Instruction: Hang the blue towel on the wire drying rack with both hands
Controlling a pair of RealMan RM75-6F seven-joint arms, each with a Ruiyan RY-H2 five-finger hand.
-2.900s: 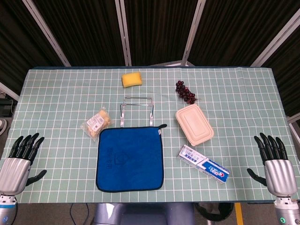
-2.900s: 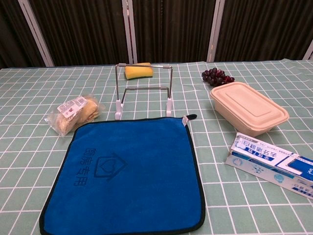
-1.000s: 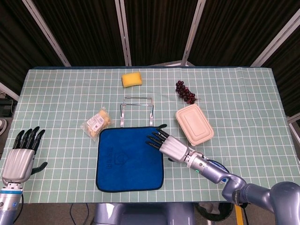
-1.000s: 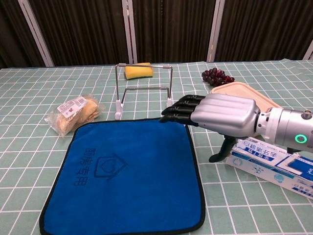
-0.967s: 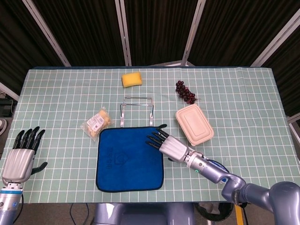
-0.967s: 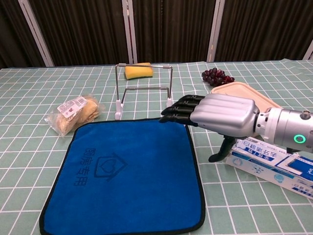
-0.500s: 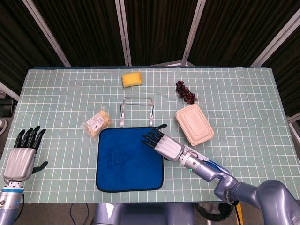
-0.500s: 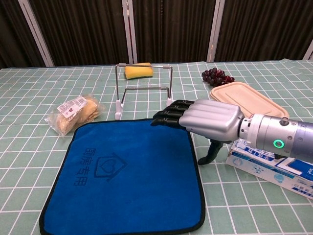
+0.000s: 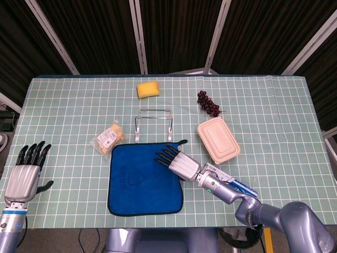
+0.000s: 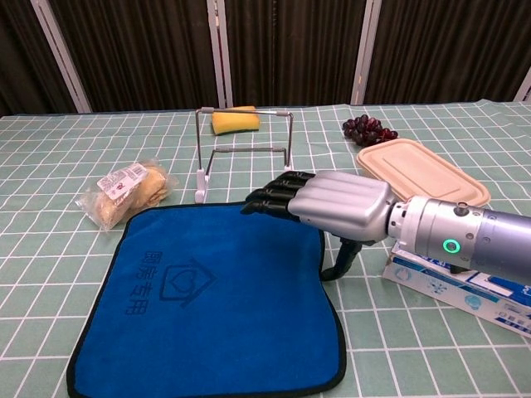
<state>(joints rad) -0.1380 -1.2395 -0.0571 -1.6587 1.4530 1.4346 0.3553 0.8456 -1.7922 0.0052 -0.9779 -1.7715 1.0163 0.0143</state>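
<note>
While the left hand (image 9: 25, 176) is hovering over the near left corner of the table (image 9: 63, 105), fingers apart and holding nothing, the right hand (image 10: 332, 203) is reaching in from the near right, palm down, over the far right part of the blue towel (image 10: 207, 298). Its dark fingers (image 10: 274, 197) are lying straight and slightly apart, pointing left and away, with the thumb angling down beside the towel's right edge; nothing is in its grasp, and I cannot tell whether the fingertips are touching the cloth. The towel is lying flat on the green checked cloth at the near middle of the table, not yet on the rack. Just to the right, partly under the forearm, a toothpaste box (image 10: 465, 286) is resting on the table. Beyond that, a beige lidded container (image 10: 423, 170) is sitting, and to the left of the towel a bagged snack (image 10: 124, 192) is lying. The wire drying rack (image 10: 245, 149) is standing upright just beyond the towel's far edge. Farther back, a yellow sponge (image 10: 234, 121) is sitting behind the rack, and a bunch of dark grapes (image 10: 367, 129) is lying to its right.
</note>
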